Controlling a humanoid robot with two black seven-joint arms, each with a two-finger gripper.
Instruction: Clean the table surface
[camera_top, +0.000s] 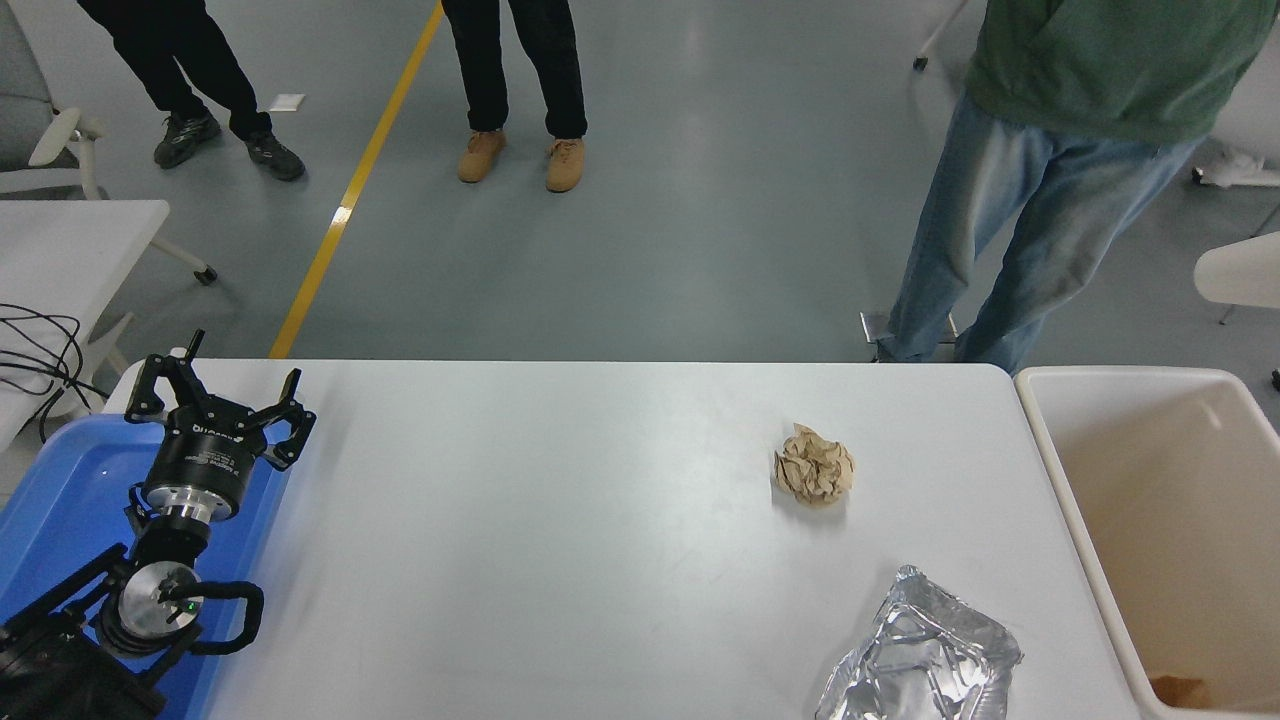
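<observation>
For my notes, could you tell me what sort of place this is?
Probably a robotics lab or test hall: grey floor with a yellow line, a parked left gripper over a blue tray, and onlookers standing beyond the table.
</observation>
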